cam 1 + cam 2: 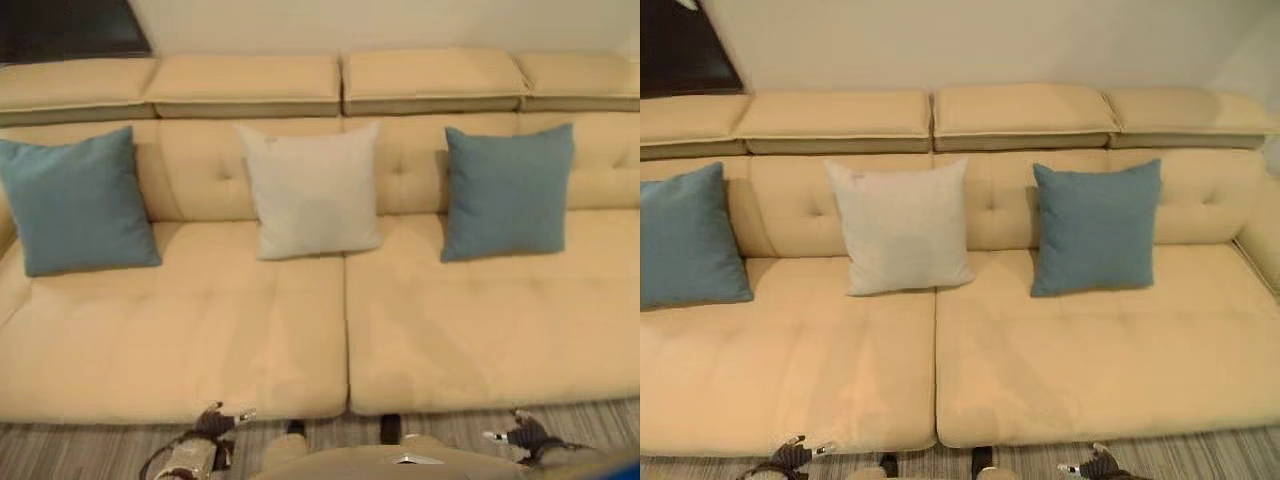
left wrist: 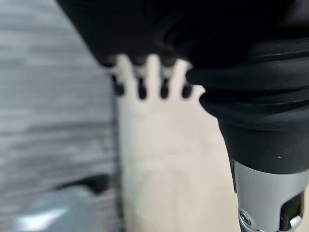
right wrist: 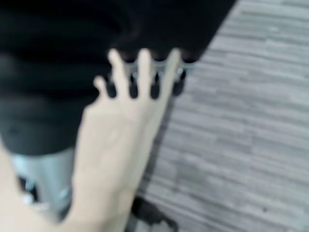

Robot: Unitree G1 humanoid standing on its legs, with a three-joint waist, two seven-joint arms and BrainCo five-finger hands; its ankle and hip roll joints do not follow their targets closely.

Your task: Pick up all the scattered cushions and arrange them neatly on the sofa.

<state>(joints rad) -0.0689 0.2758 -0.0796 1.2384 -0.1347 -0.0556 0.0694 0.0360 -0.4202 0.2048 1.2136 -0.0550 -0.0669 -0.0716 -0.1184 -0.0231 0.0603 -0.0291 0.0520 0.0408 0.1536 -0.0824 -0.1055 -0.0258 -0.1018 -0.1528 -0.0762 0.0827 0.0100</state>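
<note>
Sofa (image 1: 200, 350): blue cushion (image 1: 75, 200) nine o'clock, white cushion (image 1: 315, 190) centre, second blue cushion (image 1: 508, 190) three o'clock. Left hand (image 1: 215, 422) and right hand (image 1: 525, 435) released, six o'clock. Only straightening seems left; nudge gently.

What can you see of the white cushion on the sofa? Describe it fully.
The white cushion is a square, off-white pillow of plain, soft-looking fabric with a slight sheen. It stands nearly upright, leaning back against the tufted backrest of the cream sofa, its bottom edge on the seat across the seam between the two seat pads. It sits between two blue cushions, apart from both. Neither hand touches it.
</note>
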